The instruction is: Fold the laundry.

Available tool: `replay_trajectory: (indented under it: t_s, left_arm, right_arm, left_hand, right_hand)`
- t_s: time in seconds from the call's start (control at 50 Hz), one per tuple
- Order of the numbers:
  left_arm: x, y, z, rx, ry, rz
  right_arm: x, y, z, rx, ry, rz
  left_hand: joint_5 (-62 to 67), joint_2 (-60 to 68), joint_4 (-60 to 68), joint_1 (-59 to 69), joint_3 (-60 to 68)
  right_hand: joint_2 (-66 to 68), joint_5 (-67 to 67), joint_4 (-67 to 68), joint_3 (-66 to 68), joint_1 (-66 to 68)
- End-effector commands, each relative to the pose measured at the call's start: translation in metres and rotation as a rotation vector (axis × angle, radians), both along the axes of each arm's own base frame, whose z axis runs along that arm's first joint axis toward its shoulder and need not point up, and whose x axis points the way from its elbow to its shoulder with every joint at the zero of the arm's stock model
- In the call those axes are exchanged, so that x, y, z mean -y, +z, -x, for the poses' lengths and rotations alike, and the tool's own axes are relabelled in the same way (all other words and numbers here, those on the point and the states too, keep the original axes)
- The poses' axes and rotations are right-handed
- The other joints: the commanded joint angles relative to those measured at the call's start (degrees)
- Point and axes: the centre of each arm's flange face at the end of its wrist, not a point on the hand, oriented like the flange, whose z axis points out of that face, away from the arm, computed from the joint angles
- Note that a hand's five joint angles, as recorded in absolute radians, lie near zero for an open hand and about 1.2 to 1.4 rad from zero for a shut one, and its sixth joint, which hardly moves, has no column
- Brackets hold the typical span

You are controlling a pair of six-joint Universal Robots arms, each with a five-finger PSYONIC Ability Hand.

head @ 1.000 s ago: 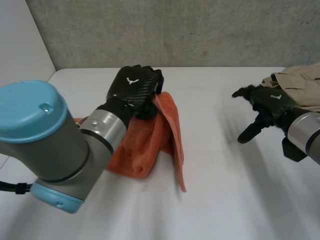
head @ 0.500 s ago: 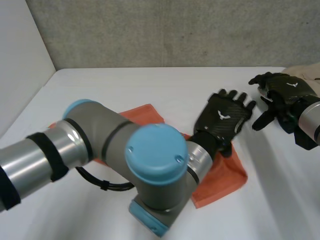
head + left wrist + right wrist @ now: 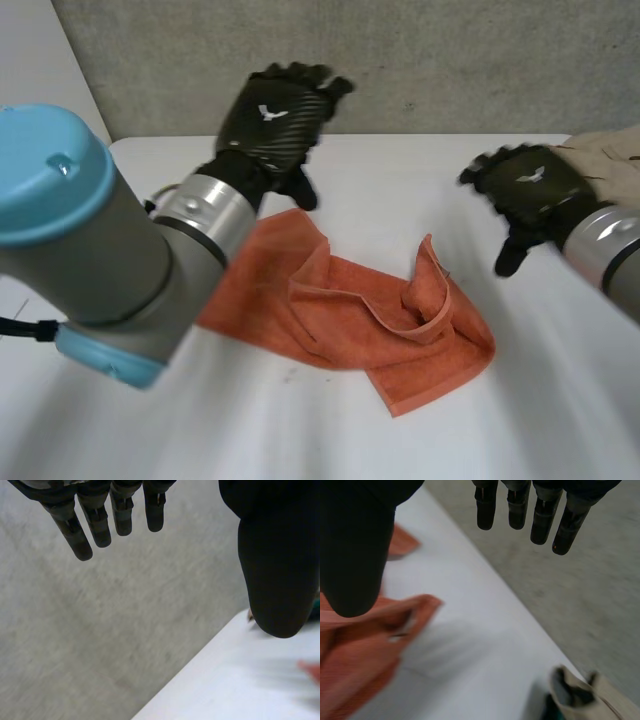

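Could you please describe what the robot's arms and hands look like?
The left arm is a thick grey tube with light-blue caps; the right arm shows a silver-grey cuff. The left hand and right hand are black, with a small white logo on each back.

Counts on white table (image 3: 400,180), one: orange towel (image 3: 345,325), one; beige cloth (image 3: 605,160), one heap at table edge; black hands, two: left hand (image 3: 270,120), right hand (image 3: 525,185).

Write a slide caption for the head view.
Left hand and right hand, both open, near a crumpled orange towel on the white table.
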Motion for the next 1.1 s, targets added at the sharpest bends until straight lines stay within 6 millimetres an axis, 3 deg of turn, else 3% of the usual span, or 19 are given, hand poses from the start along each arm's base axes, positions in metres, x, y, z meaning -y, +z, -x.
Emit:
replay_trajectory:
  t_s: [0.02, 0.06, 0.16, 0.2, 0.3, 0.32, 0.38, 0.4, 0.42, 0.52, 0.68, 0.76, 0.78, 0.84, 0.92, 0.96, 1.02, 1.1]
  left_arm:
    - [0.059, -0.058, -0.027, 0.170, 0.022, -0.099]
    - [0.072, -0.080, -0.032, 0.247, 0.024, -0.110]
    - [0.088, -0.108, -0.041, 0.356, 0.035, -0.097]
    - [0.094, -0.122, -0.042, 0.384, 0.026, -0.103]
    - [0.097, -0.132, -0.035, 0.383, -0.034, -0.093]
    - [0.098, -0.133, -0.033, 0.381, -0.046, -0.090]
    - [0.097, -0.142, -0.025, 0.377, -0.097, -0.077]
    - [0.098, -0.143, -0.023, 0.376, -0.107, -0.070]
    - [0.097, -0.144, -0.020, 0.375, -0.117, -0.067]
    - [0.090, -0.156, 0.000, 0.371, -0.187, -0.043]
    - [0.077, -0.170, 0.026, 0.373, -0.278, -0.022]
    - [0.082, -0.172, 0.031, 0.397, -0.274, 0.016]
    - [0.085, -0.171, 0.032, 0.403, -0.270, 0.034]
    - [0.087, -0.171, 0.034, 0.409, -0.268, 0.049]
    - [0.091, -0.167, 0.037, 0.403, -0.260, 0.074]
    - [0.096, -0.163, 0.037, 0.399, -0.242, 0.087]
    - [0.103, -0.154, 0.036, 0.393, -0.192, 0.106]
    - [0.111, -0.137, 0.031, 0.381, -0.138, 0.136]
  right_arm:
    - [-0.041, -0.041, -0.039, -0.191, 0.204, -0.042]
    - [-0.048, -0.051, -0.045, -0.231, 0.240, -0.048]
    - [-0.053, -0.072, -0.048, -0.305, 0.241, -0.071]
    - [-0.047, -0.084, -0.047, -0.338, 0.208, -0.086]
    - [-0.030, -0.103, -0.048, -0.363, 0.129, -0.060]
    - [-0.025, -0.104, -0.048, -0.358, 0.106, -0.032]
    - [-0.019, -0.102, -0.049, -0.344, 0.078, 0.011]
    - [-0.016, -0.099, -0.048, -0.333, 0.065, 0.031]
    - [-0.016, -0.098, -0.049, -0.330, 0.067, 0.035]
    - [-0.018, -0.095, -0.048, -0.320, 0.073, 0.038]
    - [-0.022, -0.064, -0.044, -0.277, 0.054, 0.111]
    - [-0.012, -0.057, -0.041, -0.268, 0.026, 0.141]
    - [-0.009, -0.055, -0.039, -0.265, 0.016, 0.147]
    - [0.005, -0.046, -0.032, -0.253, -0.025, 0.169]
    - [0.016, -0.033, -0.032, -0.228, -0.047, 0.206]
    - [0.017, -0.031, -0.033, -0.224, -0.047, 0.213]
    - [0.016, -0.029, -0.034, -0.221, -0.040, 0.222]
    - [0.016, -0.029, -0.033, -0.220, -0.042, 0.219]
  left_hand:
    - [0.74, 1.65, 1.72, 1.47, 1.20]
    - [0.91, 1.82, 1.89, 1.64, 1.37]
    - [0.74, 1.65, 1.72, 1.47, 1.20]
    - [0.58, 1.49, 1.55, 1.31, 1.04]
    - [0.57, 1.49, 1.55, 1.30, 1.03]
    - [0.57, 1.49, 1.55, 1.30, 1.03]
    - [0.57, 1.49, 1.55, 1.30, 1.03]
    - [0.57, 1.49, 1.55, 1.30, 1.03]
    - [0.57, 1.49, 1.55, 1.30, 1.03]
    - [0.57, 1.49, 1.55, 1.30, 1.03]
    - [7.12, 8.03, 8.10, 7.85, 7.58]
    - [26.60, 27.51, 27.57, 27.33, 27.06]
    - [37.14, 38.05, 38.11, 37.87, 37.60]
    - [47.65, 48.56, 48.63, 48.38, 48.11]
    - [42.49, 43.40, 43.46, 43.22, 42.95]
    - [26.03, 26.94, 27.01, 26.76, 26.49]
    - [15.58, 16.50, 16.56, 16.31, 16.04]
    - [11.17, 12.09, 12.15, 11.90, 11.63]
  right_hand:
    - [-2.77, -3.69, -3.52, -2.24, -1.78]
    - [-2.77, -3.69, -3.52, -2.24, -1.78]
    - [-2.77, -3.69, -3.52, -2.24, -1.78]
    - [-2.77, -3.69, -3.52, -2.24, -1.78]
    - [-1.54, -2.45, -2.29, -1.01, -0.55]
    - [8.65, 7.73, 7.90, 9.18, 9.64]
    - [41.26, 40.34, 40.51, 41.79, 42.25]
    - [64.03, 63.12, 63.28, 64.56, 65.02]
    - [67.20, 66.28, 66.45, 67.73, 68.19]
    - [67.23, 66.31, 66.48, 67.76, 68.22]
    - [67.23, 66.31, 66.48, 67.76, 68.22]
    - [67.23, 66.31, 66.48, 67.76, 68.22]
    - [67.23, 66.31, 66.48, 67.76, 68.22]
    - [67.23, 66.31, 66.48, 67.76, 68.22]
    - [67.23, 66.31, 66.48, 67.76, 68.22]
    - [67.23, 66.31, 66.48, 67.76, 68.22]
    - [67.23, 66.31, 66.48, 67.76, 68.22]
    - [67.23, 66.31, 66.48, 67.76, 68.22]
